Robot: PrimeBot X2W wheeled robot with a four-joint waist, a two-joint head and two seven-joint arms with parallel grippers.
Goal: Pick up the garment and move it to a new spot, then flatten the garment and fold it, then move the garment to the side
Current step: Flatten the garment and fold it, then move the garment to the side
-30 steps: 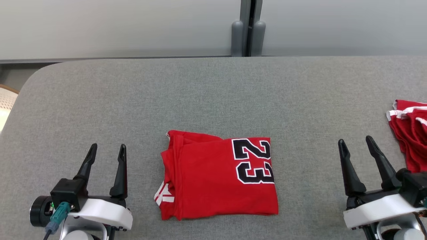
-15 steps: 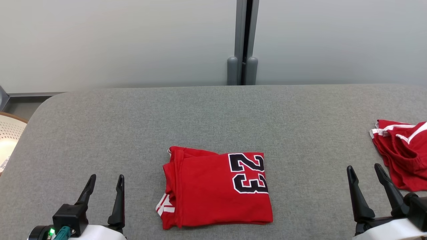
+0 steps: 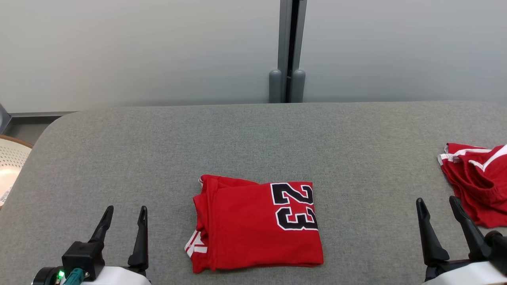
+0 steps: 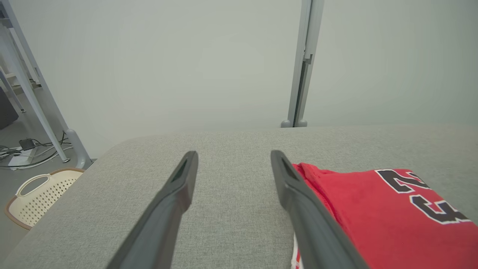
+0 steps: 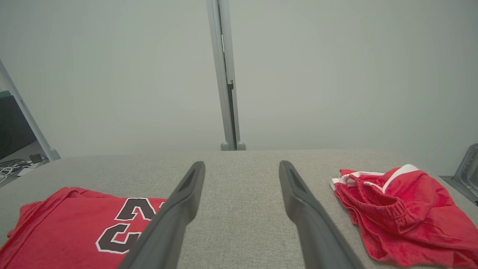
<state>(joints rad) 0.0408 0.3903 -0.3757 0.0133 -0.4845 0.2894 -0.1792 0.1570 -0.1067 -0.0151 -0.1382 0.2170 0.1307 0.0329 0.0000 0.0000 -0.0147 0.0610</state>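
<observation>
A red garment (image 3: 245,229) with a black "23" lies folded into a rectangle on the grey padded table (image 3: 253,134), near its front middle. It also appears in the left wrist view (image 4: 373,209) and the right wrist view (image 5: 67,224). My left gripper (image 3: 126,208) stands open to the left of it, with nothing between its fingers (image 4: 234,153). My right gripper (image 3: 435,199) stands open well to the right of it, also holding nothing (image 5: 242,163). Neither gripper touches the cloth.
A second red garment with white trim (image 3: 479,186) lies crumpled at the table's right edge, just right of my right gripper (image 5: 403,220). A pale perforated basket (image 3: 10,166) stands on the floor beyond the table's left end. A wall with a grey post is behind.
The head camera has tilted up, so the whole picture has slid down and more wall shows. The garments have not moved and both grippers stay open.
</observation>
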